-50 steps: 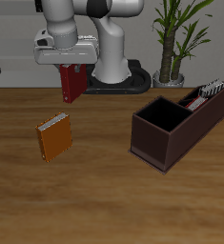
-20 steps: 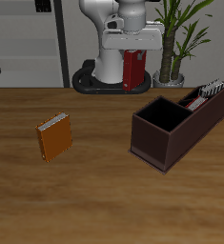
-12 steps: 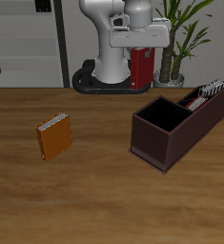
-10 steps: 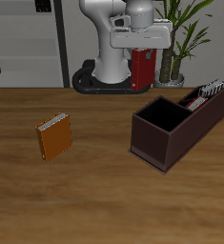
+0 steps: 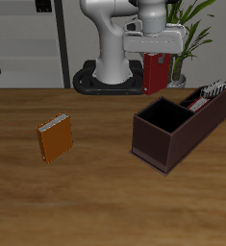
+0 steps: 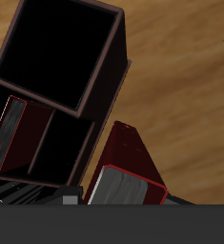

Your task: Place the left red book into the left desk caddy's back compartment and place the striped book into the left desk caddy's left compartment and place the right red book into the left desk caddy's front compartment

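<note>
- One small bright red book (image 5: pixel 157 73) hangs upright from my claw (image 5: pixel 157 58), which is closed on its upper edge, up in the air behind the dark brown caddy (image 5: pixel 161 144).
- My wrist camera sees the book's red cover and white pages (image 6: pixel 132 172) beside the caddy.
- Striped book (image 5: pixel 213 90) and a dark red book (image 6: pixel 18 133) stand in the caddy's narrower slots.
- Orange-brown book (image 5: pixel 56 139) lies on the table (image 5: pixel 95 202), well apart from the caddy.
</note>
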